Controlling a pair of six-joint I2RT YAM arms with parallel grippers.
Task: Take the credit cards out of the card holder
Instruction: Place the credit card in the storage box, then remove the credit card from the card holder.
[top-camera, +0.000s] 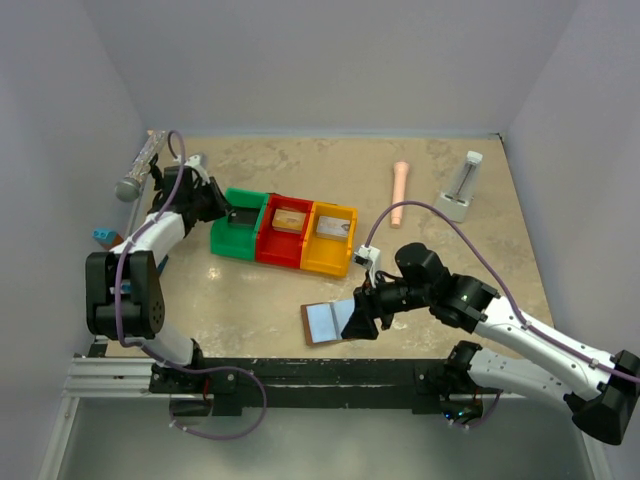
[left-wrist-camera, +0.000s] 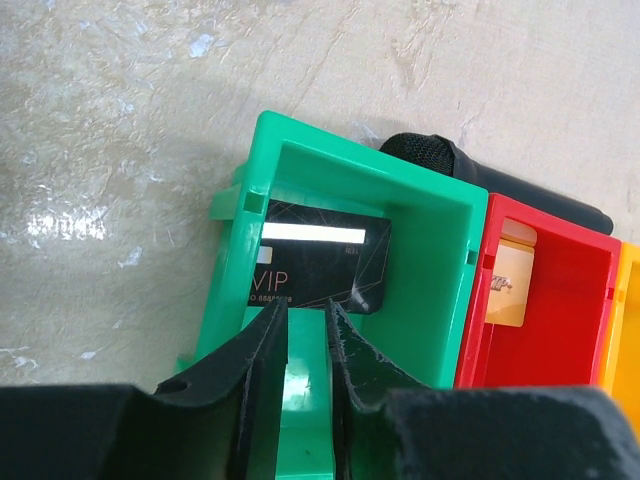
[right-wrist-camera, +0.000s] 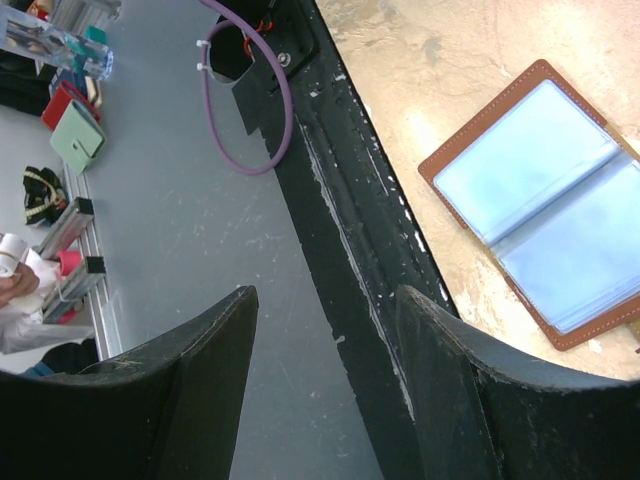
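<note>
The card holder (top-camera: 322, 322) lies spread open on the beige surface (top-camera: 250, 300), close to the near edge and in front of the yellow bin (top-camera: 330, 240). Its pale blue-grey inside faces up, framed by the stitched brown rim. From the right wrist camera its clear pockets look empty, though glare makes that hard to tell.

The right gripper (top-camera: 358, 318) hangs just beside the holder's right end. Seen from its own camera, its fingers (right-wrist-camera: 215, 350) are spread wide with nothing between them, aimed down past the black rail at the surface's edge.

Across the surface, the left gripper (top-camera: 232, 212) dips into the green bin (left-wrist-camera: 420, 260), the leftmost of three joined bins. A black card (left-wrist-camera: 320, 265) printed "VIP" leans against the bin's far wall. The fingers (left-wrist-camera: 265, 350) stand only a narrow slit apart just below that card's lower edge, and through the slit I see only green plastic, so they grip nothing.

The red bin (left-wrist-camera: 570, 320) next door holds a tan card (left-wrist-camera: 510, 285), and the yellow bin holds a greyish one (top-camera: 331, 227).
</note>
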